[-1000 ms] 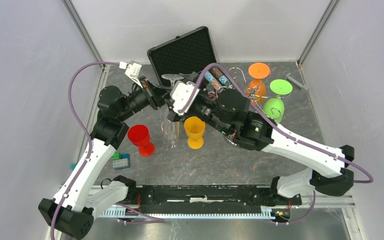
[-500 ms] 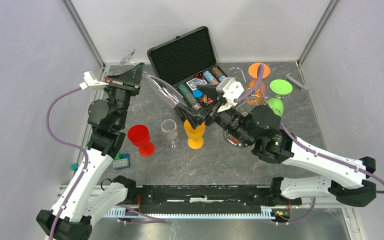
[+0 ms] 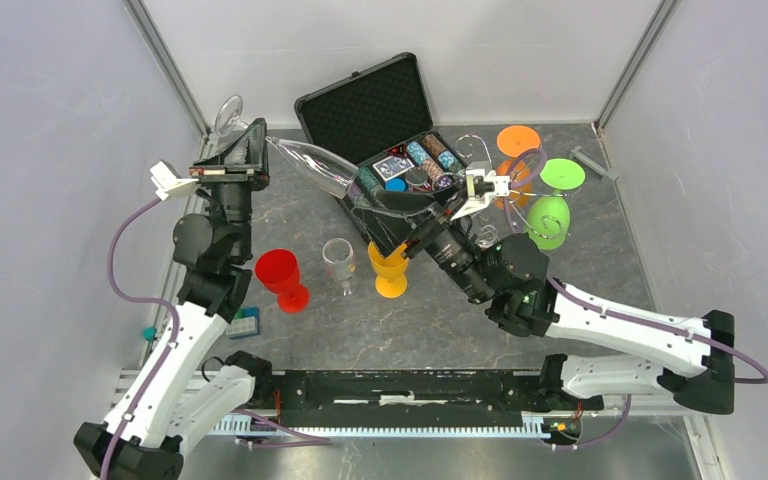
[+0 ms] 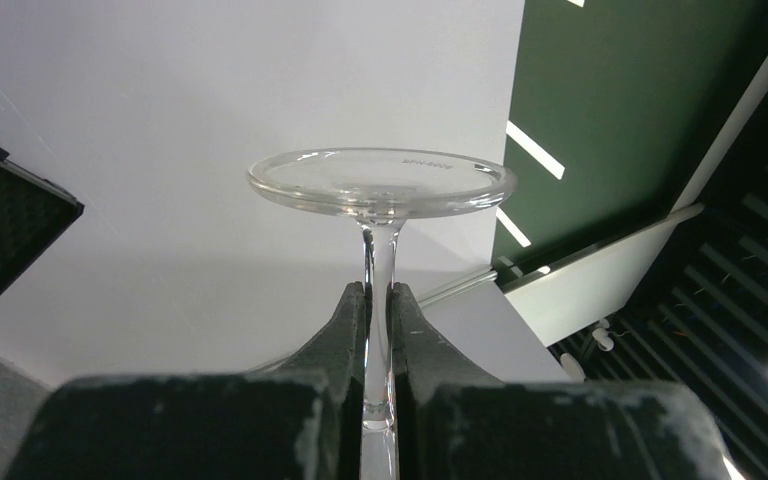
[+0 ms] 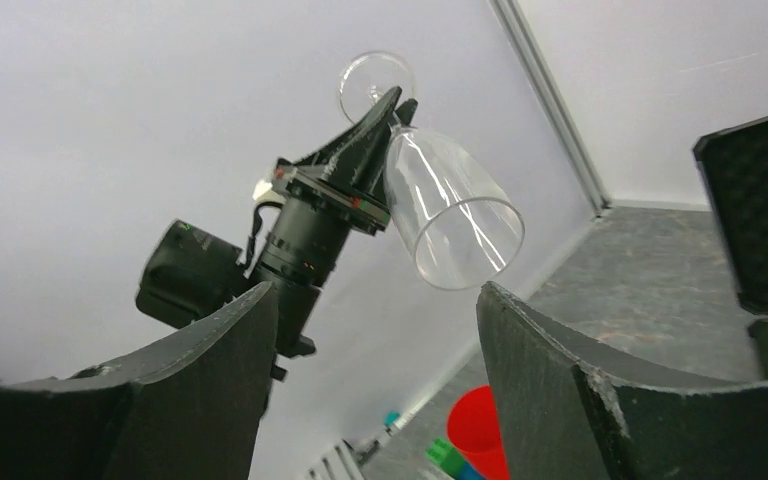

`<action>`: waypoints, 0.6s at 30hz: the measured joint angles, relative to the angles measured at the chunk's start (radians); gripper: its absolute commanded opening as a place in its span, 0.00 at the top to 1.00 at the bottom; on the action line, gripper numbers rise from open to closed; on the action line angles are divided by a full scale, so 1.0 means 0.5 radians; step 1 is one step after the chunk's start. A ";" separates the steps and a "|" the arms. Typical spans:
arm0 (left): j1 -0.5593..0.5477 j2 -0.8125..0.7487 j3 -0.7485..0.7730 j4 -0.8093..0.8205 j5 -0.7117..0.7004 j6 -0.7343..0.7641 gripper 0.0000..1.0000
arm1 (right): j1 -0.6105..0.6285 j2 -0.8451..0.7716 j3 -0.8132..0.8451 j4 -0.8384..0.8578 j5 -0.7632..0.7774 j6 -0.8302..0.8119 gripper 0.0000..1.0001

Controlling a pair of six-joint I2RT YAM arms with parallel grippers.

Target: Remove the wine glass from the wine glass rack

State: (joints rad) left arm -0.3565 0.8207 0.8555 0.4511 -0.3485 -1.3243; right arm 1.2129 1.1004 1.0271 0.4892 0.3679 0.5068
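Firmly pinching wine glass (image 3: 305, 165) by its stem in left gripper (image 4: 378, 300) at ten o'clock, well apart from rack (image 3: 505, 184) at two; holding right gripper (image 5: 378, 300) spread, empty.

Robot lab test cell, white panel walls (image 3: 50, 150), aluminium corner posts (image 3: 167, 65), arms (image 3: 620, 325) bolted to rail (image 3: 410, 385)

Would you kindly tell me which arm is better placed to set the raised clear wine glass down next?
Left, probably: the left hand is shut on the clear wine glass at its stem, while the right hand is open, empty and apart from it.
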 measured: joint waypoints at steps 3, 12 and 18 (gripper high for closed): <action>0.000 -0.021 -0.009 0.027 -0.002 -0.053 0.98 | 0.000 0.058 0.036 0.065 0.001 0.085 0.24; 0.000 -0.030 -0.010 0.047 0.040 -0.140 0.98 | 0.000 0.201 0.179 0.085 -0.005 0.197 0.45; 0.000 -0.028 -0.010 0.072 0.082 -0.179 0.98 | 0.000 0.241 0.217 0.098 -0.018 0.240 0.51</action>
State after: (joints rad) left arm -0.3565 0.8066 0.8505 0.4873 -0.3077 -1.4136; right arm 1.2129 1.2209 1.1355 0.5381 0.3592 0.6266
